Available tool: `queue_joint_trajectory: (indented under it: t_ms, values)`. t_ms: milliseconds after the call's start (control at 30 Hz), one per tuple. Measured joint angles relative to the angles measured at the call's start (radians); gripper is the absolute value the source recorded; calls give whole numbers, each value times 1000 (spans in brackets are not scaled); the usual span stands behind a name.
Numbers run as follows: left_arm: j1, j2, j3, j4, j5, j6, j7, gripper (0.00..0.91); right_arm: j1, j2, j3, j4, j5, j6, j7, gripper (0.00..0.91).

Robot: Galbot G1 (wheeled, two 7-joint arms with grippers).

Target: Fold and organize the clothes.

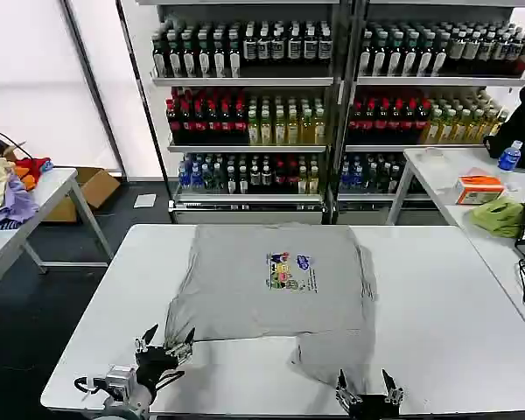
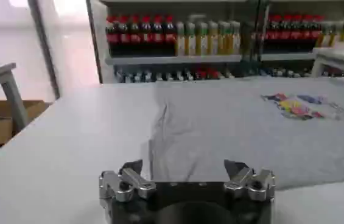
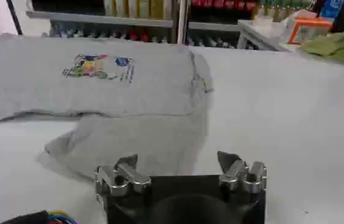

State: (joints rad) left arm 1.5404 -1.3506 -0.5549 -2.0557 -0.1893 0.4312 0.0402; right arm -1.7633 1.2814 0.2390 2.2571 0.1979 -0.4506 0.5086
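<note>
My left gripper (image 1: 164, 341) hovered with its fingers spread over the white table (image 1: 437, 297), just short of the near left hem of the large soft grey T-shirt (image 1: 245, 284) with a small colourful chest print. My right gripper (image 1: 368, 388), also spread, sat beside the shirt's trailing near flap.

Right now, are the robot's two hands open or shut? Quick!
Left end effector: open, holding nothing, near the T-shirt's front left corner.
Right end effector: open, holding nothing, at the shirt's front edge.
</note>
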Motion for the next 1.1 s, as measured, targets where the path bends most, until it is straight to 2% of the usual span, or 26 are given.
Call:
queue_joint_trajectory:
  t_ms: [300,367,400,433,467,500,1100]
  values:
    - [-12,5,-4,23,-10,20,2,907,5,12,-12,-23,-4,-1,5,907]
    - [-16,6,-3,30,-14,23,2,715,4,11,-12,-31,-2,2,7,907]
    - [-17,6,-3,33,-15,25,2,443,4,11,-12,-35,-2,5,7,877]
    - [-17,7,-3,36,-16,25,3,111,3,10,-13,-39,-3,9,7,736]
    - [-17,7,-2,39,-16,26,3,50,2,10,-12,-42,-4,10,7,0]
    - [-16,9,-1,42,-16,27,4,10,2,9,-11,-46,-4,12,7,0]
    - [-10,1,20,42,-5,47,14,10,-2,0,-16,-63,-3,37,9,0]
